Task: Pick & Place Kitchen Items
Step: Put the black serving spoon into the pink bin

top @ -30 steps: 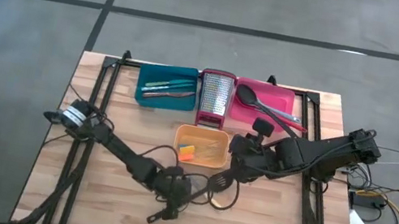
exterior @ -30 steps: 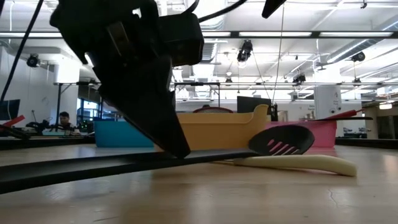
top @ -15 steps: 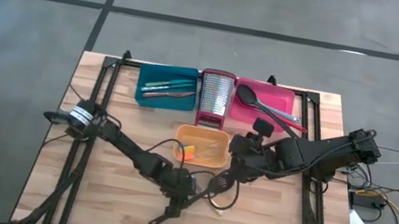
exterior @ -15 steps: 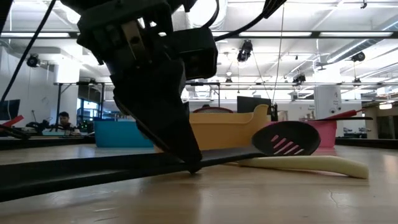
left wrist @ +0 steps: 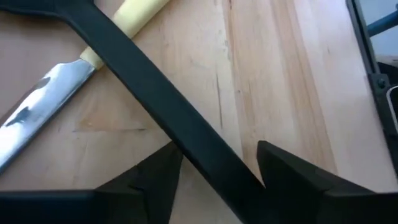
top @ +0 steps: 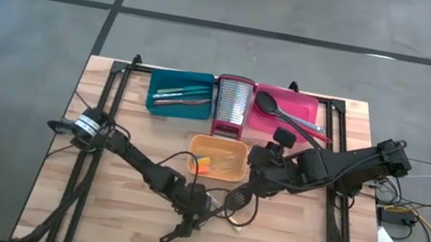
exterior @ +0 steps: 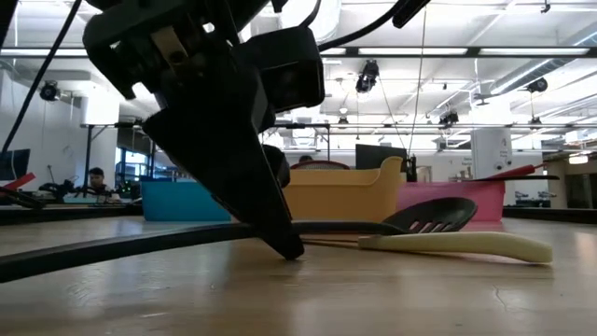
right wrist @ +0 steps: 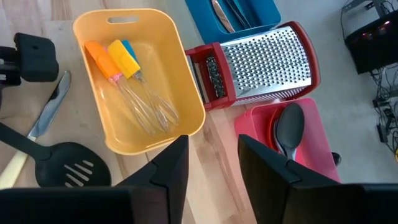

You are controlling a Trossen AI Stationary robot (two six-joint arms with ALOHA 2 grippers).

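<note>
Fingers of the left gripper stand spread on either side of the black handle of the slotted spatula, tips down at the wooden surface — straddling, not pinching. That spatula lies flat at mid-surface in front of the orange tray, its head toward the right arm, with a cream-handled knife crossing under the handle. Right gripper hovers high just off the right side of the orange tray, fingers parted and holding nothing. Behind it stand the steel grater, the teal tray and the pink tray with a black spoon. Risk: the handle is thin and low — a closing pinch may skid off it, scrape the wood, or catch the knife as well and drag both.
</note>
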